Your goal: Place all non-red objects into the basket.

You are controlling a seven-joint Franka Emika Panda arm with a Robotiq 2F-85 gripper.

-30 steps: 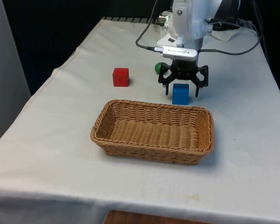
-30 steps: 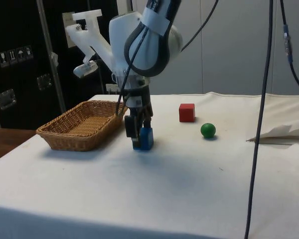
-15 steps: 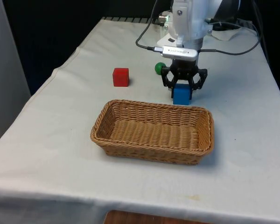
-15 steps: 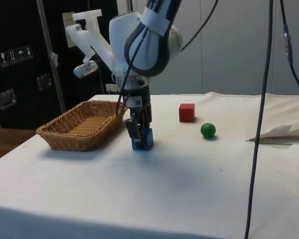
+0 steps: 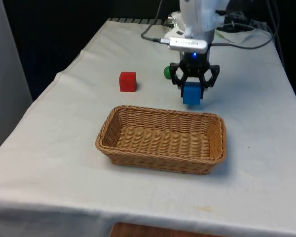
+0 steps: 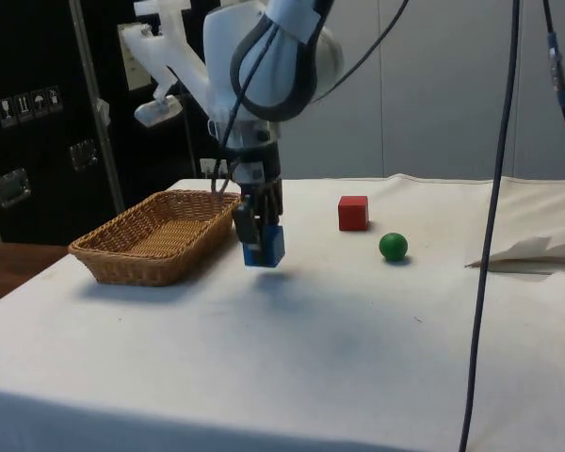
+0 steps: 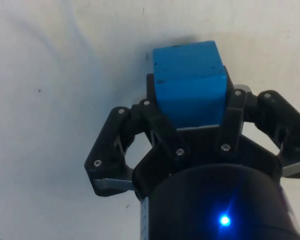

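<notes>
Broadly, the worktop under its white cloth carries a wicker basket near the front edge, with nothing in it. Just beyond the basket's far rim, toward the front view's right, the end effector hangs above the cloth with its fingers closed on a blue cube, which is lifted off the surface. A red cube sits farther back on the front view's left, well apart from the basket. A small green ball rests on the cloth behind the end effector.
</notes>
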